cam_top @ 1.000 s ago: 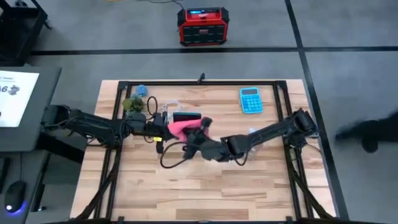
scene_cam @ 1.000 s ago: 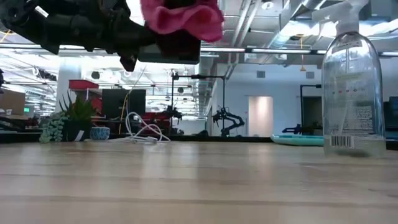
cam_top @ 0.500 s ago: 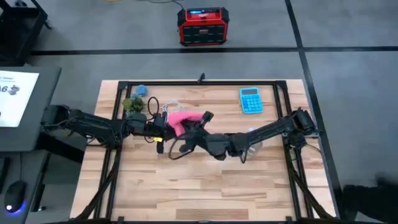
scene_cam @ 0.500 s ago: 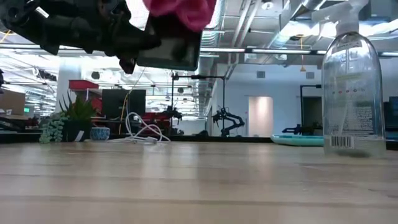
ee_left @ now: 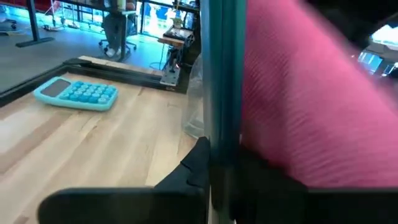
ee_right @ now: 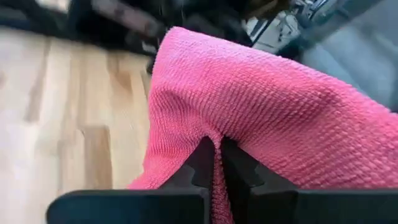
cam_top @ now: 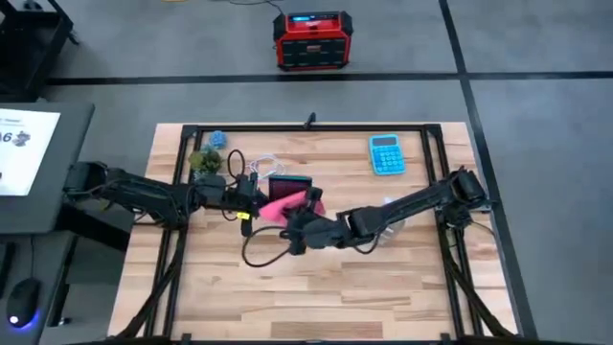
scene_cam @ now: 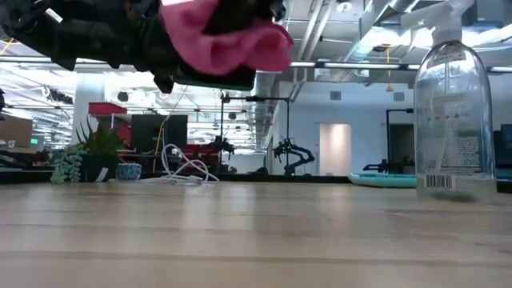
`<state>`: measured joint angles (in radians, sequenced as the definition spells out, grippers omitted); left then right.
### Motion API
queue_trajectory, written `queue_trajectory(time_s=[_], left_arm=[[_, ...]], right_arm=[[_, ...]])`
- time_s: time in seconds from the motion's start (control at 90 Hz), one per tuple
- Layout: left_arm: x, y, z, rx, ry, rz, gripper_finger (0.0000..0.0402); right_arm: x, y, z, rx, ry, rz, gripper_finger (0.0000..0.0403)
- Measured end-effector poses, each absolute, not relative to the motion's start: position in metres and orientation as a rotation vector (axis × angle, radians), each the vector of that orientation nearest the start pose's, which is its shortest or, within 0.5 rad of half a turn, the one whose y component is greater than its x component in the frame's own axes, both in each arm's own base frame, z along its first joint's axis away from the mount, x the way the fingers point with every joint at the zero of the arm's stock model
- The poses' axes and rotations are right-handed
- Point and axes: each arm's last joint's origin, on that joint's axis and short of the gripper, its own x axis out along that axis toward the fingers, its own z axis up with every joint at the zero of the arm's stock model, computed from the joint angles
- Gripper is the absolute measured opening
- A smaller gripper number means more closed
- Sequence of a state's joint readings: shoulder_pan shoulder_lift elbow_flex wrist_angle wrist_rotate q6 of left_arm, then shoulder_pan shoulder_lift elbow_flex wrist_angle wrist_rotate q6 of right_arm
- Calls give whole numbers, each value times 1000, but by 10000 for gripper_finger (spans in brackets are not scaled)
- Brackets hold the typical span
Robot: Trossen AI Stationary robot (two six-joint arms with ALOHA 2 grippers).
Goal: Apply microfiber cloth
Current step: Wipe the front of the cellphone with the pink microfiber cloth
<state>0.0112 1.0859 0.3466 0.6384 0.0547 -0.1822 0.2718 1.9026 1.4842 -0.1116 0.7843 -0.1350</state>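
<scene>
High view, both arms meeting near table centre. Microfiber cloth [cam_top: 287,203]: bright pink, small, soft square, draped in loose folds just right of the left gripper [cam_top: 251,199] and against the dark phone [cam_top: 288,182], which is held there edge-up above the wood. Left gripper: closed on the phone, as read from the left wrist view, where the phone's dark teal edge [ee_left: 222,93] stands upright between that arm's own fingers with the cloth [ee_left: 311,106] spread over the side facing away from the blue calculator [ee_left: 76,93]. Right gripper [cam_top: 299,230]: just right of and below the left gripper in this view, pinching the cloth; in the right wrist view the two dark fingertips [ee_right: 202,165] nearly meet on a fold of cloth [ee_right: 261,118], with fabric falling to either side.

Appearance: waffle-textured weave, uniform pink, no visible hem damage; in the low view, a rumpled sheet [scene_cam: 228,40] hanging well above the table, beside the left arm.

Handling, as judged: very light, limp, no stiffness of its own; likely to bunch and slide under the pinch rather than lie flat. Grippy weave, not fragile. Best held by a gathered fold near the middle, as now, leaving a free flap to press on the phone face. Phone itself likely smooth and slippery, hence firm clamping across its edges.

Also in view, well right of the left gripper: clear spray bottle [scene_cam: 454,104].
</scene>
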Motion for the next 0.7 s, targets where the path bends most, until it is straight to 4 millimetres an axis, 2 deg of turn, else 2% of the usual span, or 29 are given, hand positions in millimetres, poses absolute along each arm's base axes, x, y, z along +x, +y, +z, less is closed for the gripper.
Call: queue_trajectory(time_s=[0.089,0.256,0.356,0.433,0.533,0.7], left_arm=[[215,1,207,-180,99,-25,13],[215,1,207,-190,105,-24,13],[214,1,205,-189,119,-28,13],[214,1,204,-185,130,-35,13],[214,0,204,-179,131,-49,13],[214,0,205,-178,127,-48,13]], right_arm=[[419,96,275,-464,446,-601,0],[412,100,306,-532,331,-862,0],[409,106,310,-554,335,-916,0],[407,112,306,-597,370,-890,0],[402,124,292,-633,436,-743,0],[390,130,268,-492,577,-525,0]])
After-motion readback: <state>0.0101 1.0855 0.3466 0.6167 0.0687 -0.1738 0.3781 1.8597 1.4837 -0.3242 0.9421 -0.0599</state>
